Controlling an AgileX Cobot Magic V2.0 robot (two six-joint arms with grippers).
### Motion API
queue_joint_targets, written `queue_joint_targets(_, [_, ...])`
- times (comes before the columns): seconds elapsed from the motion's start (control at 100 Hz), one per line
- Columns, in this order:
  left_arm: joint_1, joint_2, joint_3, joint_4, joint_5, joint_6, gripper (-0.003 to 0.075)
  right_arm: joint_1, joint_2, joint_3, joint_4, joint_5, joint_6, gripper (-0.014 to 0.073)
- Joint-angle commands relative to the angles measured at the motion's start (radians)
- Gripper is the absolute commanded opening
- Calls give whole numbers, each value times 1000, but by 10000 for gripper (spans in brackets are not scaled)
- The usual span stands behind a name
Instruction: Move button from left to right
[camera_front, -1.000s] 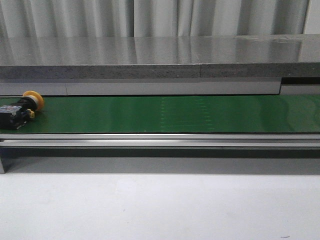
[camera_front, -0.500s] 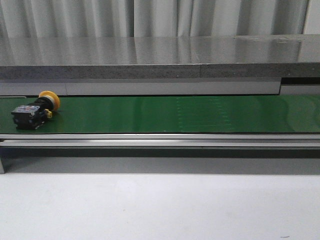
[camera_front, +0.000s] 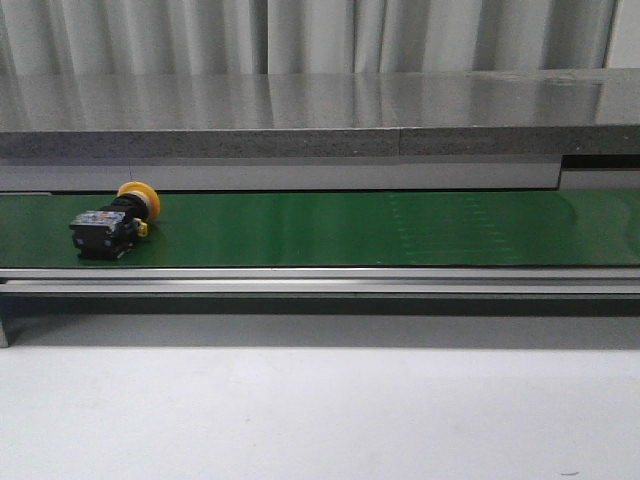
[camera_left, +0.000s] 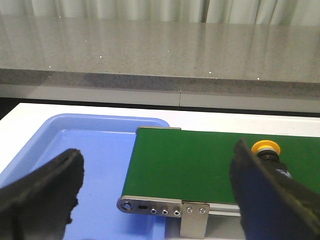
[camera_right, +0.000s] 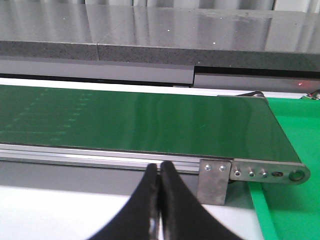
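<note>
The button (camera_front: 112, 222) lies on its side on the green conveyor belt (camera_front: 350, 228) at the left, yellow cap toward the back, black body toward the front. Its cap shows in the left wrist view (camera_left: 265, 148), partly behind one finger. My left gripper (camera_left: 155, 192) is open and empty, near the belt's left end over the blue tray. My right gripper (camera_right: 160, 170) is shut and empty, in front of the belt's right end. Neither gripper shows in the front view.
A blue tray (camera_left: 95, 145) sits at the belt's left end. A green tray (camera_right: 295, 145) sits at the belt's right end. A grey stone counter (camera_front: 320, 110) runs behind the belt. A metal rail (camera_front: 320, 280) runs along its front.
The button has travelled to the right along the belt, from the far left edge of the front view to a little further in. No gripper touches it.
</note>
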Motion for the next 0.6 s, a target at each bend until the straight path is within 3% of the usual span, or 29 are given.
queue_joint_targets(0.0, [-6,16,-16,-7,-93,0,565,2,-16,0,-2,-83,1,-69])
queue_joint_targets(0.19, [-6,16,-1,-7,-92,0,418,2,-16,0,-2,-83,1,-69])
queue_joint_targets(0.5, [-6,16,-1,-7,-94,0,21,2,-16,0,-2,-83,1,-69])
queue_joint_targets(0.59, [-6,16,-1,-7,-94,0,5,2,-16,0,-2,-84,1,-69])
